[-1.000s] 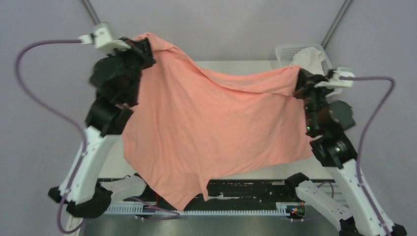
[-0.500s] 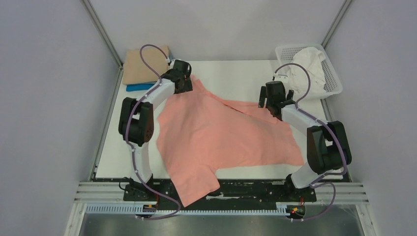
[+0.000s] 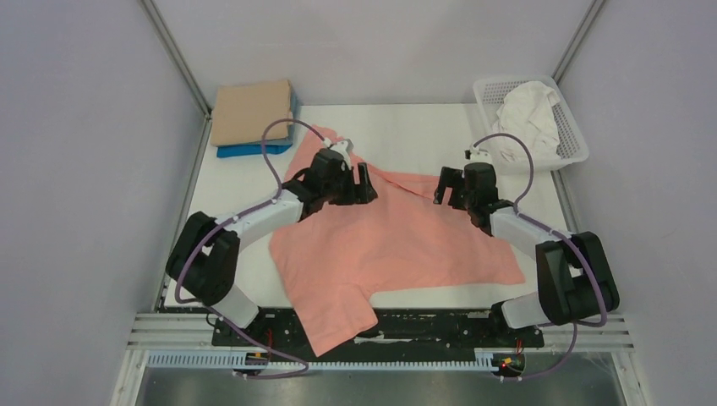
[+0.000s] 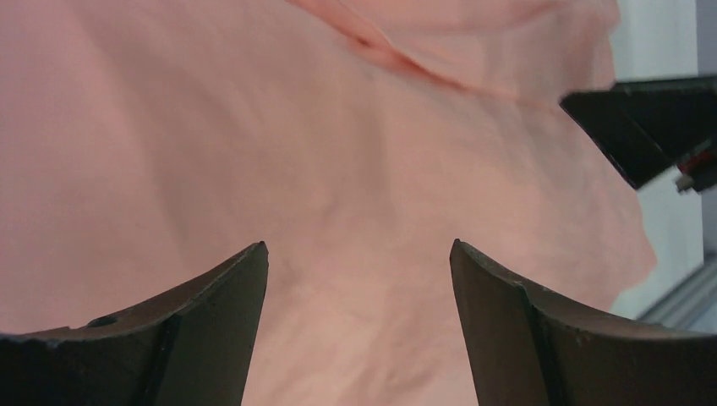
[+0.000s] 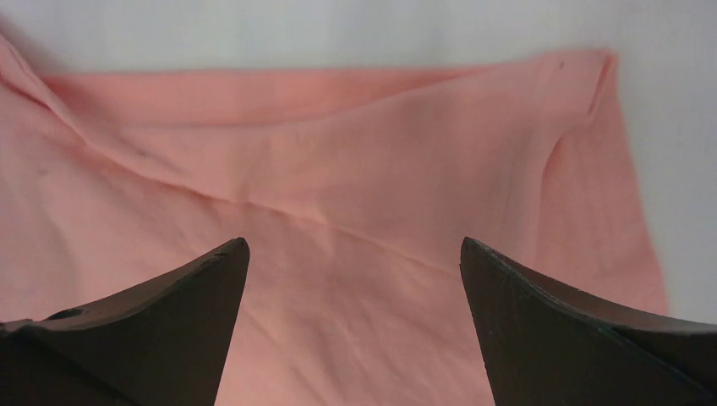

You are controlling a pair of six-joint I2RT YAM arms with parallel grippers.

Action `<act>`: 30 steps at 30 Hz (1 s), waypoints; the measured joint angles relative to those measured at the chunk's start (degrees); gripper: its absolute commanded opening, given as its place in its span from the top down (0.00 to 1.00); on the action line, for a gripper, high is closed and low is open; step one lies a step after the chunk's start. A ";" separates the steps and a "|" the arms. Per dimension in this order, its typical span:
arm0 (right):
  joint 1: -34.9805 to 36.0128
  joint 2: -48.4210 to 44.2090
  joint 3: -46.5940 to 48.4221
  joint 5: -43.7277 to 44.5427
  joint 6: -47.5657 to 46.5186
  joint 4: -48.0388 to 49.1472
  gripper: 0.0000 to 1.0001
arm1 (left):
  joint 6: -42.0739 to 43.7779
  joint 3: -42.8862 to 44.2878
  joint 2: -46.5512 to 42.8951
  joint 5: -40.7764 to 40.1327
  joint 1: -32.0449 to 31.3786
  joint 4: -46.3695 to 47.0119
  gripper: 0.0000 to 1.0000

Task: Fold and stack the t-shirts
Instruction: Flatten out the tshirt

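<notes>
Salmon-pink t-shirt (image 3: pixel 397 245): it lies spread across the middle of the tabletop (image 3: pixel 406 135). One corner hangs over the near edge at the lower centre of the top view. We judge it was laid flat so that folding can start from an open sheet.
Fold ridge: a crease runs across the shirt's upper part, between the two arms. Both wrist views show the cloth doubled over there, so we think it needs smoothing before any fold.
Left tool (image 3: pixel 365 184): its fingers are spread wide and hold nothing. It hovers over the shirt's upper left portion, and pink cloth shows between the fingers in its wrist view.
Right tool (image 3: pixel 446 188): also spread wide and holding nothing. It sits over the shirt's upper right portion, facing the left tool across the crease.
Why both sit there: we read the pair as placed to take fresh grips along the top edge.
Tan t-shirt (image 3: pixel 251 110): folded in the upper left of the frame, on top of a blue t-shirt (image 3: pixel 245 150). That looks like the finished stack, kept well apart from the working area.
White t-shirt (image 3: pixel 528 118): crumpled in the white lattice basket (image 3: pixel 576 134) at the upper right, seemingly waiting its turn.
Progress: the pink shirt is not yet folded.
</notes>
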 measured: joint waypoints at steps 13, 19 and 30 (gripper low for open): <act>0.02 -2.82 -12.39 -7.45 6.97 10.82 0.02 | -3.52 -7.30 6.88 5.44 -13.90 10.25 0.15; 0.02 0.39 -12.46 -7.91 8.24 18.25 0.02 | -3.91 -10.88 8.28 5.09 -14.10 13.33 0.14; 0.02 5.51 -12.46 -6.49 9.88 23.32 0.02 | -5.70 -13.42 8.33 5.07 -14.10 19.06 0.14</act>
